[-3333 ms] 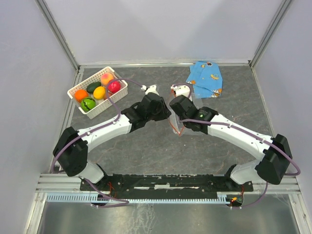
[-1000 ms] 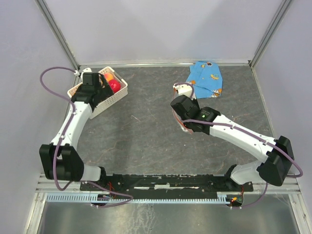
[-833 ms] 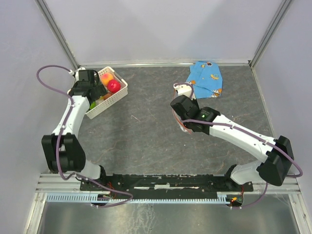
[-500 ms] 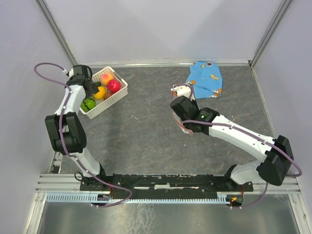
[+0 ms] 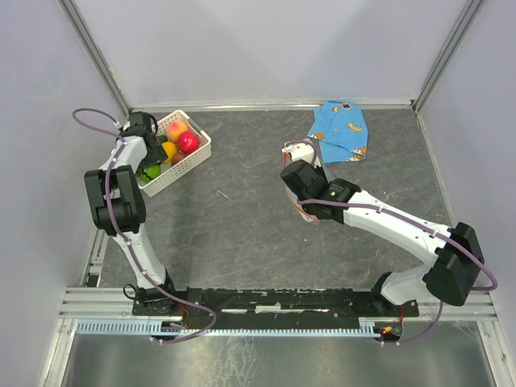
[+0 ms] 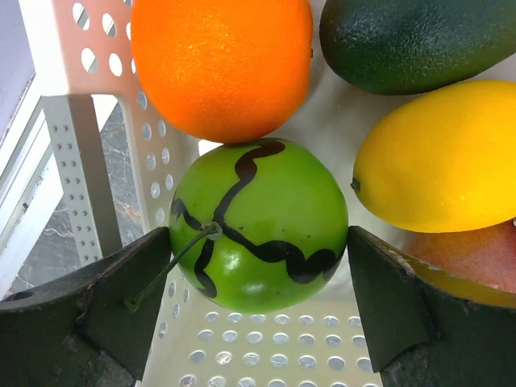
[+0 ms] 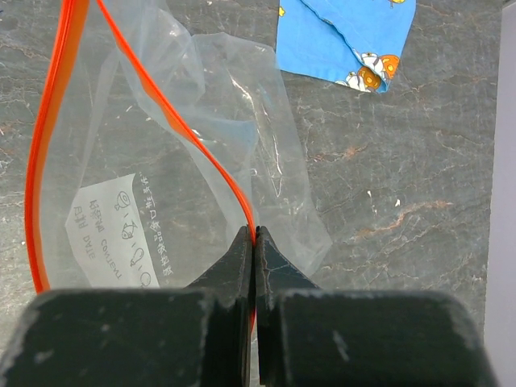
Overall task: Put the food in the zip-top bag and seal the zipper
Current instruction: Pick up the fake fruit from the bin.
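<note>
Left end effector (image 6: 258, 302) moved over basket (image 6: 76, 153): seven fruits (image 6: 222, 64).

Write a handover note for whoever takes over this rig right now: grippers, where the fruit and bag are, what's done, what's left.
Left gripper: open, one finger on each side of the striped green fruit in the white basket, not closed on it.
Right gripper: shut on the zipper of the zip-top bag; the bag mouth is open.
Food: orange fruit, dark green fruit, yellow fruit, peach-pink fruit, reddish-brown fruit and red fruit are also in the basket.
Done: bag gripped and opened; nothing bagged.
Left: bag all seven, seal the zipper.
</note>
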Tool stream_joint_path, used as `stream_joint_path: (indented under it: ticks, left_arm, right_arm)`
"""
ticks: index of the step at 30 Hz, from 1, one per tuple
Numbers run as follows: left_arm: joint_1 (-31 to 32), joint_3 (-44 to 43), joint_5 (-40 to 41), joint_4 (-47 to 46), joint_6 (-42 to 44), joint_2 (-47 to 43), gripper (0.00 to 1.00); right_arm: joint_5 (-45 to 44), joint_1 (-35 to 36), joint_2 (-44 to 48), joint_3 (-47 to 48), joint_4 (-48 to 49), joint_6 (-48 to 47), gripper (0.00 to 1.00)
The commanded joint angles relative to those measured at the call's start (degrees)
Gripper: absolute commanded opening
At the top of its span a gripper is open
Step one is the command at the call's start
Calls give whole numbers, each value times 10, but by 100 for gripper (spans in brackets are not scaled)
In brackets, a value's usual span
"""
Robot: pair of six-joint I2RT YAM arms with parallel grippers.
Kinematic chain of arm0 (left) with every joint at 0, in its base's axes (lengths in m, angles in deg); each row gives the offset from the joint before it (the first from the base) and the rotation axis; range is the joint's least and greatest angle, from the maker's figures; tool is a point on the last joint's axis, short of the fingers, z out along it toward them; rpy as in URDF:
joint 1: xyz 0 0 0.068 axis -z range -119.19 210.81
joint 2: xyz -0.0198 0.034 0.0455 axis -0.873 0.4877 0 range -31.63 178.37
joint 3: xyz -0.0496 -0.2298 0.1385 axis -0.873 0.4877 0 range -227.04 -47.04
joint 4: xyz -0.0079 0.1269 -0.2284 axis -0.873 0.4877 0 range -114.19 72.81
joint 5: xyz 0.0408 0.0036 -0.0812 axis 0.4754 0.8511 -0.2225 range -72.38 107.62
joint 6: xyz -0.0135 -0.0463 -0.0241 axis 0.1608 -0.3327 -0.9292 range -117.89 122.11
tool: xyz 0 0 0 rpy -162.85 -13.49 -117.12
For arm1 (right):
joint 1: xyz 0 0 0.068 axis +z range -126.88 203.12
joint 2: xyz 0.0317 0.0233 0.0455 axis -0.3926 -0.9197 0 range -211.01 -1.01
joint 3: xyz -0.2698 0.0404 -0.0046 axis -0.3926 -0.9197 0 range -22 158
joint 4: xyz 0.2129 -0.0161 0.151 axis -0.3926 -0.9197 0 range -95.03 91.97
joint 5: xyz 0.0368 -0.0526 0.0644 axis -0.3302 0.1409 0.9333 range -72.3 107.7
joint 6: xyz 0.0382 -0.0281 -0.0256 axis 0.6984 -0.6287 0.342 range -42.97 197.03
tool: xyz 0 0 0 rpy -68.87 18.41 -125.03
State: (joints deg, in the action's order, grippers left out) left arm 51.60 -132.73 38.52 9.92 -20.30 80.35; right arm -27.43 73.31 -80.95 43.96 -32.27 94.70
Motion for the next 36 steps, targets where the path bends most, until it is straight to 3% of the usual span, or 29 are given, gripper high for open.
stream_joint_path:
  ticks: [1,10,23,31,36]
  left_arm:
    - [-2,-27,-2,-17,20,18,93]
    - [-2,-19,-10,-22,19,28,88]
    - [-1,31,-58,-30,10,-75,53]
    - [-1,37,-81,-28,16,-133,47]
    - [-1,45,-168,-30,10,-176,44]
  right_arm:
    - [-10,-1,-13,3,20,-8,2]
    - [-8,-1,-28,10,24,-15,2]
    - [-14,-1,-23,19,29,-28,2]
    - [-13,-1,-17,21,29,-28,2]
    - [-10,-1,-13,21,30,-27,2]
